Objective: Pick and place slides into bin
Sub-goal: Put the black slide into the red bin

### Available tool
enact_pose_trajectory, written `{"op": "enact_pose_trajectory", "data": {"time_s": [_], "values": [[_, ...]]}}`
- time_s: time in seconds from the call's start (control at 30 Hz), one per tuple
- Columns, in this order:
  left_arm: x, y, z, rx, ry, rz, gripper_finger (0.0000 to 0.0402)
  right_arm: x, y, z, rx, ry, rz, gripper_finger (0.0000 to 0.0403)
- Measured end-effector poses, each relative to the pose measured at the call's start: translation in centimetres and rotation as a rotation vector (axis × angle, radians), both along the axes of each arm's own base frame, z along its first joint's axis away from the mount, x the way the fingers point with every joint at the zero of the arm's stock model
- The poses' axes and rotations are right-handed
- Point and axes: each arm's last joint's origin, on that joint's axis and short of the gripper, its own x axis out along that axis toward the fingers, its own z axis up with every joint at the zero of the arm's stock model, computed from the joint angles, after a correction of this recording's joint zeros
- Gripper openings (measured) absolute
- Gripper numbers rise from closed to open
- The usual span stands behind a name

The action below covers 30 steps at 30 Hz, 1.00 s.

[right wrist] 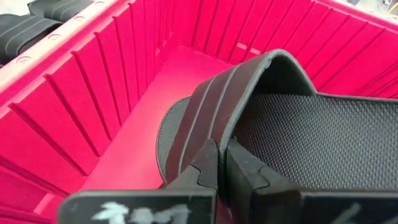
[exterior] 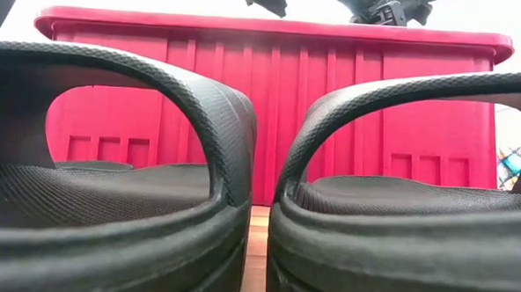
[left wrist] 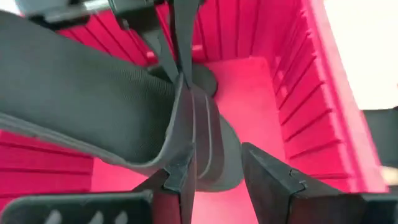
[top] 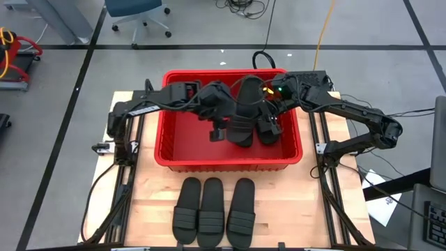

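The red bin (top: 230,164) stands at the middle of the table. Black slides (top: 244,115) lie or hang inside it. My right gripper (top: 270,120) is over the bin's right half, shut on one slide's strap (right wrist: 205,118). My left gripper (top: 217,132) is over the middle of the bin, at the slides, part open. In the left wrist view its fingers (left wrist: 214,163) stand on either side of a slide's ribbed strap (left wrist: 204,134). Three more slides (top: 211,209) lie side by side on their soles near the table's front edge. My right gripper pinches the edge of the slide's ribbed strap (right wrist: 214,138) between its two fingers, coming from above. The slide's footbed (right wrist: 311,143) faces the camera, and the slide stands tilted inside the bin. My left gripper: one finger (left wrist: 177,183) lies next to the strap's edge; I cannot tell whether it touches.
The bin's ribbed walls (right wrist: 81,93) stand below both grippers. In the low view two of the front slides (exterior: 109,192) fill the foreground, with the bin (exterior: 272,94) behind them. Bare wood lies left and right of the three slides.
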Motion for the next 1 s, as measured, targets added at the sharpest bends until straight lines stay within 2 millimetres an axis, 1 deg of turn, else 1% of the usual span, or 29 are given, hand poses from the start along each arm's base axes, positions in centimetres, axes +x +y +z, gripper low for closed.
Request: {"op": "enact_pose_trajectory", "data": {"time_s": [0.07,0.17,0.33,0.47,0.6,0.73,1.0], "values": [[0.8,0.3,-0.5,0.010,-0.011,-0.004,0.0124,0.0,0.0,0.0,0.001,0.001,0.000,0.0000],[1.4,0.7,-1.1,0.039,-0.011,-0.003,0.0124,0.0,0.0,0.0,0.002,0.003,0.000,0.0000],[1.5,1.8,-0.8,0.050,-0.048,0.035,0.0124,-0.1,0.1,-0.2,0.005,0.018,0.010,0.0000],[1.4,2.7,-0.8,0.025,-0.053,0.077,0.0124,0.1,0.5,-0.2,-0.026,0.010,0.045,0.0000],[1.8,2.9,-1.3,0.006,-0.050,0.079,0.0124,0.3,0.9,-0.1,-0.036,0.006,0.065,0.0000],[2.1,2.6,-1.6,-0.052,-0.049,0.038,0.0124,0.4,1.0,-0.2,-0.084,0.030,0.023,0.0000],[2.5,2.6,-2.8,-0.054,0.016,0.043,0.0124,0.4,1.0,-0.2,-0.085,0.029,0.026,0.0000]]}}
